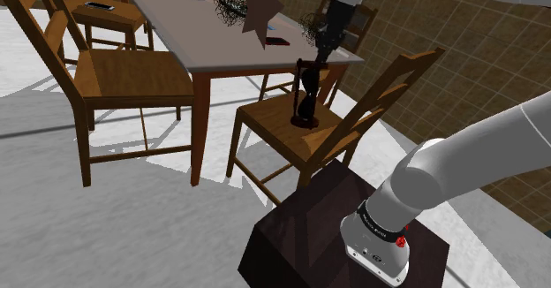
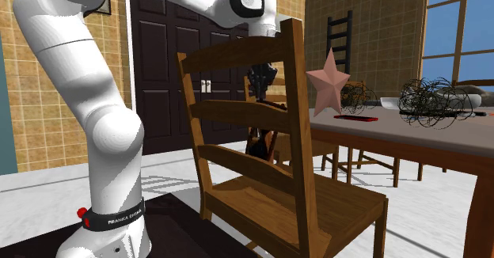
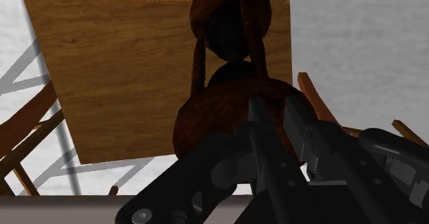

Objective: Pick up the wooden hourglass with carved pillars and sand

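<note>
A dark wooden hourglass [image 1: 306,94] with thin pillars hangs upright from my gripper, in the air by a wooden chair [image 1: 281,129] that is pushed up to the table's corner. My black gripper [image 1: 315,64] comes down at a slant and sits right at the hourglass's top disc. In the second exterior view the hourglass [image 2: 261,142] is partly hidden behind the chair's back slats [image 2: 237,110], with the gripper [image 2: 260,81] just above it. In the wrist view the gripper [image 3: 275,109] lies over the edge of the round top disc [image 3: 220,123], and the hourglass's base [image 3: 230,13] is in the air, with the chair seat [image 3: 124,71] beyond it.
A grey-topped table [image 1: 177,21] stands close behind the chair, carrying a brown star [image 1: 262,8], wire tangles [image 1: 231,6] and a small flat red item [image 1: 276,40]. A second wooden chair [image 1: 115,74] stands at the shoulder view's left. The dark stand [image 1: 300,233] is just in front.
</note>
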